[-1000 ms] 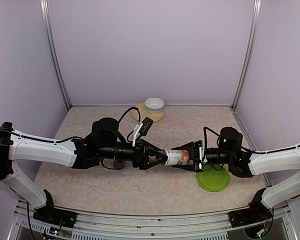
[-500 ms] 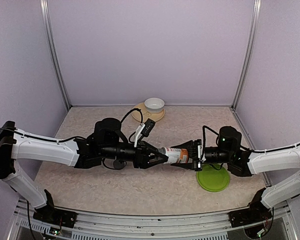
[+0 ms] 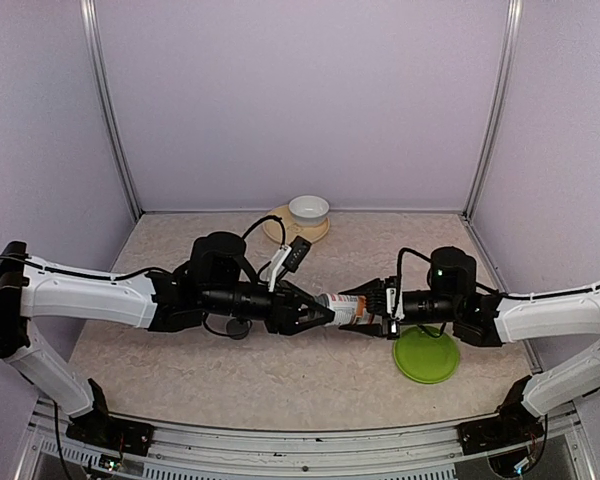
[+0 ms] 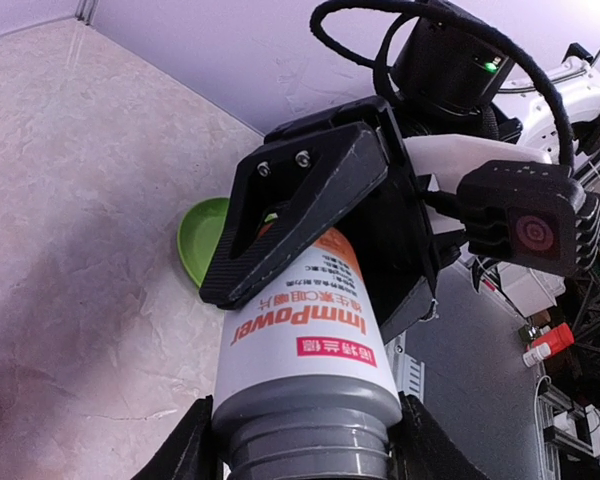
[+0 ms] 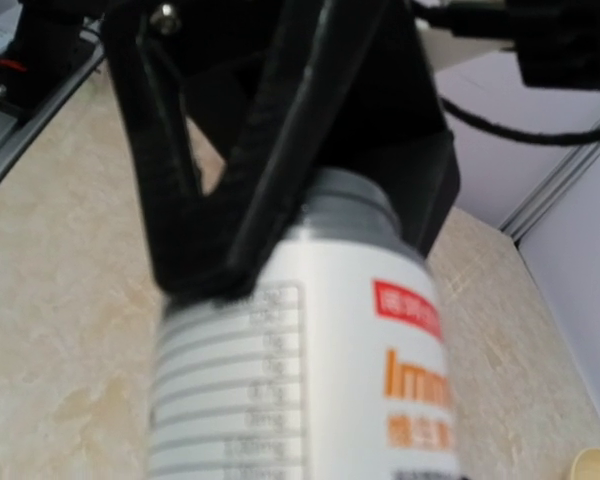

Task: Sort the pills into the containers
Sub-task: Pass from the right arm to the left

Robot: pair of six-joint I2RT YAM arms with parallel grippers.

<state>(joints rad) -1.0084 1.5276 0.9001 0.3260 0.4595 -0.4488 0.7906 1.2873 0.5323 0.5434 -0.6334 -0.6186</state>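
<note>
Left arm stretched level rightward, left pincer (image 3: 325, 313) clamped on grey round cap (image 4: 310, 440), right arm reaching leftward, right pincer (image 3: 376, 305) opening around white orange-labelled plastic pill bottle (image 3: 346, 308) mid-air above beige worktop (image 3: 180, 350), pills hidden from view

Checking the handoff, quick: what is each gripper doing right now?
Left gripper: closed on the grey cap of the bottle.
Right gripper: opening around the bottle's body.
</note>
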